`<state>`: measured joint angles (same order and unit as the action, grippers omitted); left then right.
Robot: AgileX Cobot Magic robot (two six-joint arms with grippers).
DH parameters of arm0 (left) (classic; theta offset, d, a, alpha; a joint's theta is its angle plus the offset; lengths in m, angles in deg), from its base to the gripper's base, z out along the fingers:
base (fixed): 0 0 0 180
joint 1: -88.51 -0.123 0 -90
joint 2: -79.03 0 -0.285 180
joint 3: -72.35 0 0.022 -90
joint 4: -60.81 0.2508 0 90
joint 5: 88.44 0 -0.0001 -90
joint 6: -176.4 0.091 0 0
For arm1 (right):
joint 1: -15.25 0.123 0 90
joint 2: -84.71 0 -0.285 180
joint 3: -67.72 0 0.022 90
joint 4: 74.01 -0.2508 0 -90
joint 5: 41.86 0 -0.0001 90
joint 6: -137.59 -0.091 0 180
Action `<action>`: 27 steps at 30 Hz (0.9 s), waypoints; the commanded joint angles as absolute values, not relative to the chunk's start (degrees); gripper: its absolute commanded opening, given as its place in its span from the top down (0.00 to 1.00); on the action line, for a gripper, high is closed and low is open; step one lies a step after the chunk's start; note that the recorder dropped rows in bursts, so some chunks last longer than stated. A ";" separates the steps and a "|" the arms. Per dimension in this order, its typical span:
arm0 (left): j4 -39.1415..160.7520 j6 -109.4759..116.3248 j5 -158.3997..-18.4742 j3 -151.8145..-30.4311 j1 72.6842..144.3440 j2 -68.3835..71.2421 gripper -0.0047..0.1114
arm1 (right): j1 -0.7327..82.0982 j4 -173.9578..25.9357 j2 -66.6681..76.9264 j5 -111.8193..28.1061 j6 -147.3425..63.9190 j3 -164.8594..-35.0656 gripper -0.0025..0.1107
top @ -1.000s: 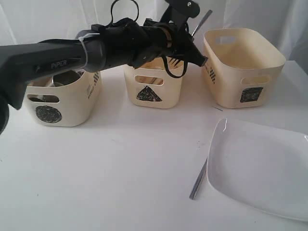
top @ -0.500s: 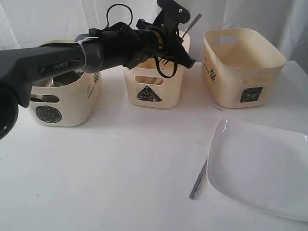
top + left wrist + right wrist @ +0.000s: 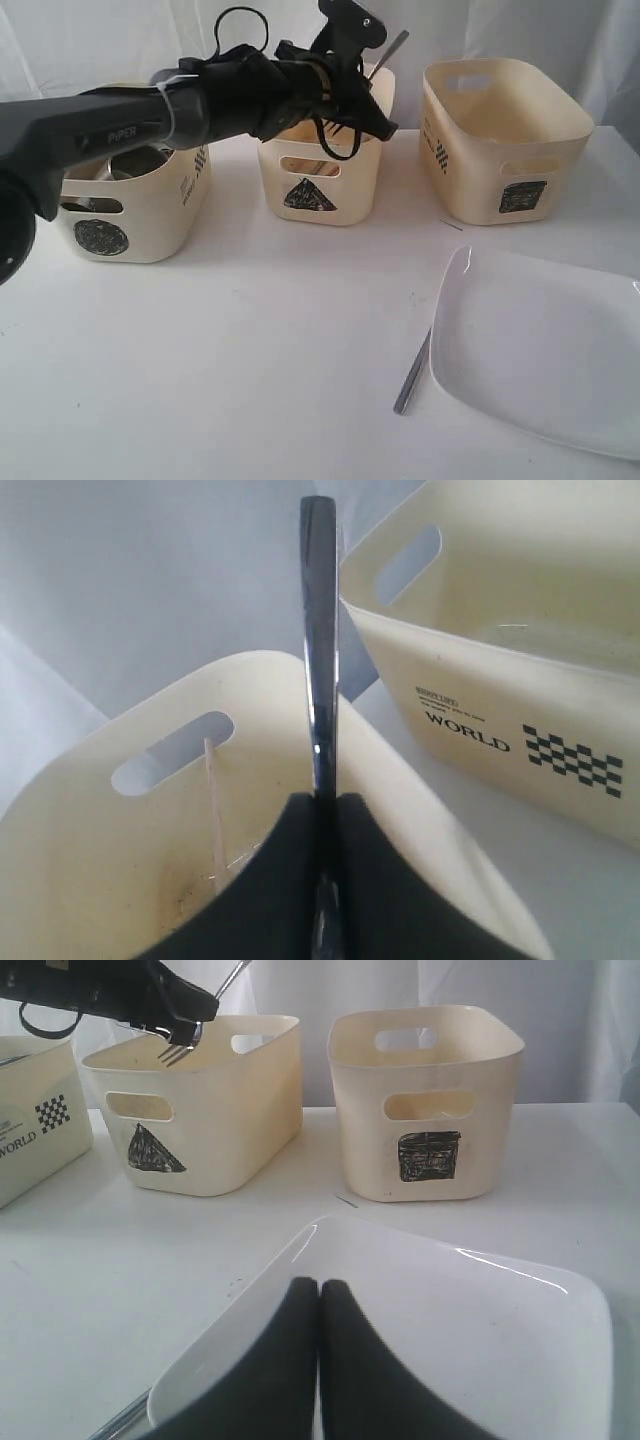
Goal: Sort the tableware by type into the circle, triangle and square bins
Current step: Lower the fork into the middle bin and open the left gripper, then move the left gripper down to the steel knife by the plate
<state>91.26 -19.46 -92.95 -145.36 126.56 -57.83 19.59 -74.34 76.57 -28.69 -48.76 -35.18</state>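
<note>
Fork held over the triangle bin, ready to drop.

The left gripper reaches across above the triangle bin with its jaws clamped on the fork. The handle points up and away, and the tines hang over the bin's opening, near its rim. A chopstick already leans inside that bin. The step in hand looks like placing the fork with the other cutlery. Next the jaws should part, but only once the tines are clearly inside the walls; otherwise the fork may catch the rim and tip onto the table. The right gripper is held well above the table in front of the plate, jaws pressed together and empty. The plate and a utensil tucked against its edge lie unsorted on the table, near the square bin.
</note>
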 commanded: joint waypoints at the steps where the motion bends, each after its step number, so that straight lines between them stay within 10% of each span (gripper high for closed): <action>1: 91.29 -20.76 -92.69 -145.86 126.36 -57.32 0.73 | 19.22 -74.41 76.93 -29.20 -48.60 -35.07 0.98; 27: 86.82 -21.08 -68.28 -144.39 130.45 -49.06 0.65 | 19.22 -74.41 76.93 -29.20 -48.60 -35.07 0.98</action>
<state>88.74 -23.26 -71.38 -145.36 129.92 -50.76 19.59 -74.34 76.57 -28.69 -48.76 -35.18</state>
